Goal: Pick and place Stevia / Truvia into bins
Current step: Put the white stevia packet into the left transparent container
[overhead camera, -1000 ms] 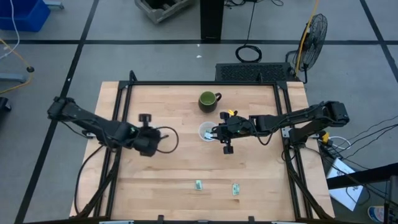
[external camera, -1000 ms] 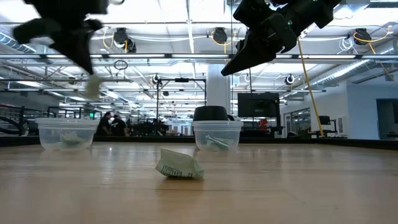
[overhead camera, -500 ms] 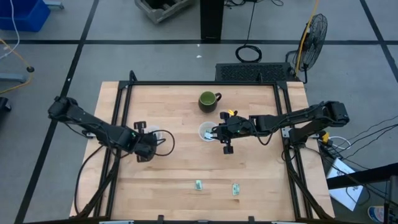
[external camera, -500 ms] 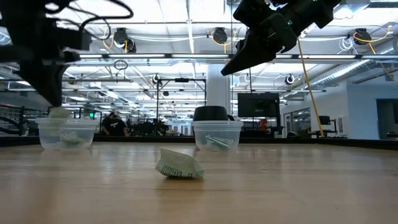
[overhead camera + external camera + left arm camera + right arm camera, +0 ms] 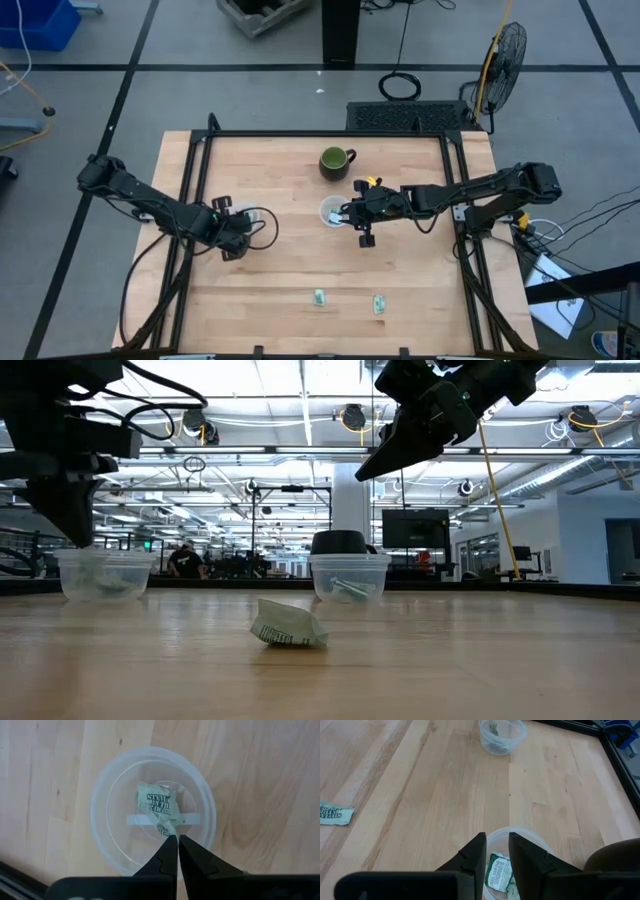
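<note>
Clear left bin (image 5: pixel 152 815) sat under our left gripper (image 5: pixel 178 838), fingers nearly together, barely pinching a Stevia sachet (image 5: pixel 157 810) for dropping; right gripper (image 5: pixel 497 840) hovered parted, empty.

Bright, even light from ceiling strip lamps (image 5: pixel 300 380) floods the wooden surface (image 5: pixel 300 260), leaving only faint shadows. Lamp glare whitens the level view, where the distant room sits soft; both wrist views stay crisp.

The left tool (image 5: pixel 174 851) hides part of the sachet (image 5: pixel 159 810) below it.
</note>
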